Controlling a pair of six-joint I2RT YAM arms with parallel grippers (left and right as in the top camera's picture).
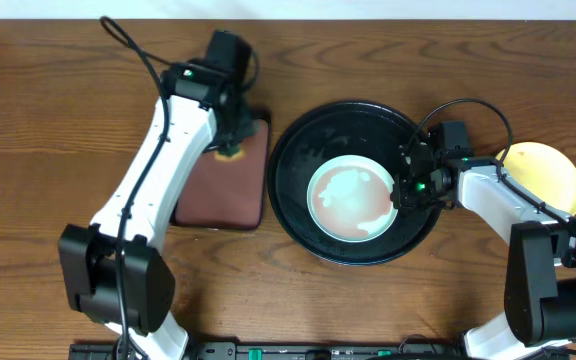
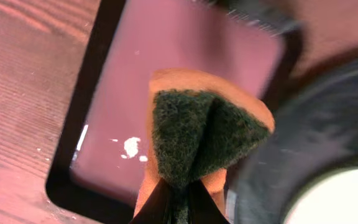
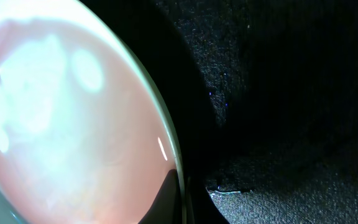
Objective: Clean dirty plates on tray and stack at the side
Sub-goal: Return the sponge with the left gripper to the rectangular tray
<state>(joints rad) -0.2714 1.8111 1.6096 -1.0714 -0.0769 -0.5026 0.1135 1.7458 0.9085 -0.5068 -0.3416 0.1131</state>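
A pale mint-blue plate [image 1: 351, 197] with a red-brown smear lies in the large black tray [image 1: 368, 125]. My right gripper [image 1: 405, 190] is shut on this plate's right rim. In the right wrist view the rim of the plate [image 3: 73, 124] runs between the pinched fingers of the gripper [image 3: 180, 180], over the tray's dark floor [image 3: 291, 93]. A pale yellow plate [image 1: 543, 172] rests on the wooden table to the right of the tray. My left gripper [image 1: 233, 150] is shut on an orange sponge with a green scouring face [image 2: 197, 137], pinched at the gripper [image 2: 178, 186].
A rectangular reddish-brown tray with a dark rim [image 1: 223, 185] lies left of the black tray, under the sponge; its floor [image 2: 185, 62] has a few white flecks. The black tray's rim [image 2: 309, 137] is close to the right of the sponge. Bare wood surrounds both trays.
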